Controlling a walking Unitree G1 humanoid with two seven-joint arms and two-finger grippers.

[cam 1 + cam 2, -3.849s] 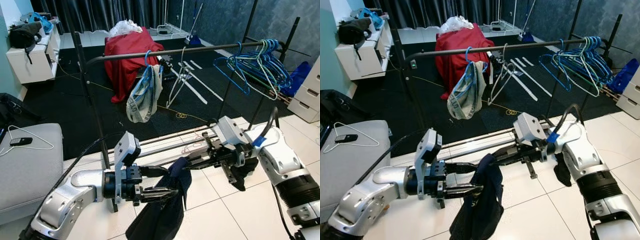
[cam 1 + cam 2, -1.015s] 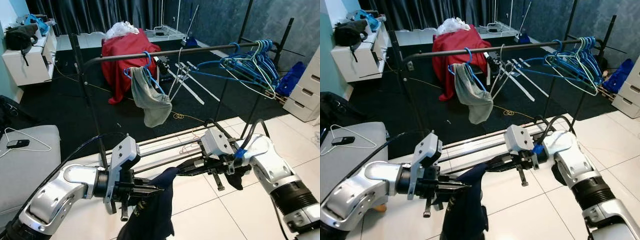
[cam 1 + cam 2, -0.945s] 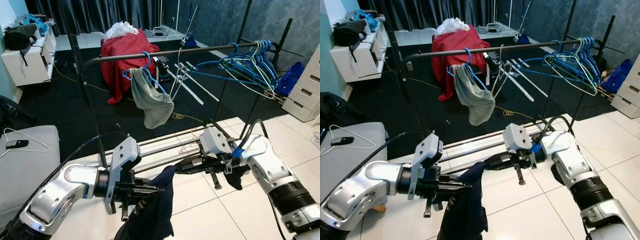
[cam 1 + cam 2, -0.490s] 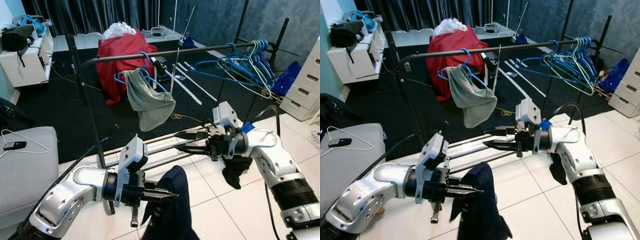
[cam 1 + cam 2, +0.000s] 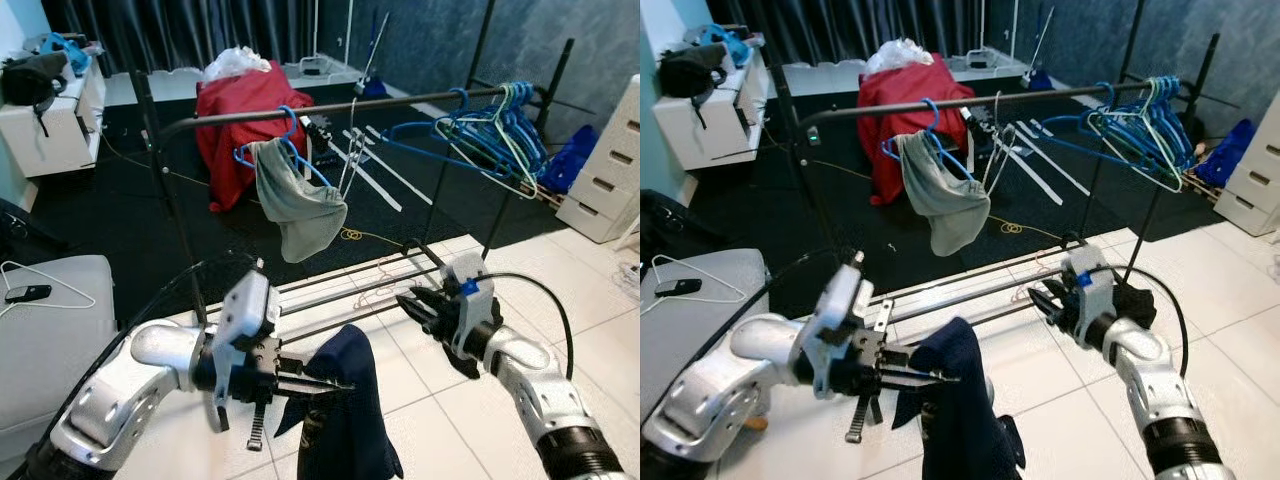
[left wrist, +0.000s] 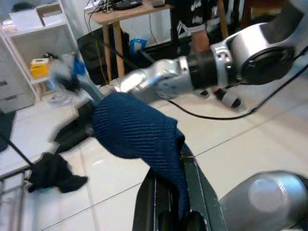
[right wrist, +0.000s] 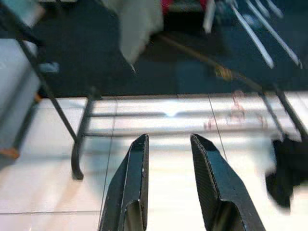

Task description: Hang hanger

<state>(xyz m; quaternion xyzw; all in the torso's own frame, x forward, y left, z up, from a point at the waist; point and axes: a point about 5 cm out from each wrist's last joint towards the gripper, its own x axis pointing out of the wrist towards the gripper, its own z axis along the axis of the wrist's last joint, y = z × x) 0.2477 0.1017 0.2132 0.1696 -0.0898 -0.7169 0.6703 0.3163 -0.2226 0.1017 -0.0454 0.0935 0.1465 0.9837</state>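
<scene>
Looks like the carry-to-rail step: the left gripper (image 5: 335, 384) is clamped on a navy garment (image 5: 345, 410) that droops at about 6 o'clock, and I can't make out a hanger inside it. The right gripper (image 7: 168, 159) holds nothing, its 2 fingers a moderate gap apart over the tiles. Next I'd guess lift the load up to the rail (image 5: 330, 105) at 12 o'clock, near the grey garment (image 5: 295, 205)

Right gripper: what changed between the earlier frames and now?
The right gripper let go of the navy garment, drew back toward the robot's right, and now hangs open and empty. The left gripper still clamps the garment. The grey cloth on the blue hanger stays on the rail.
</scene>
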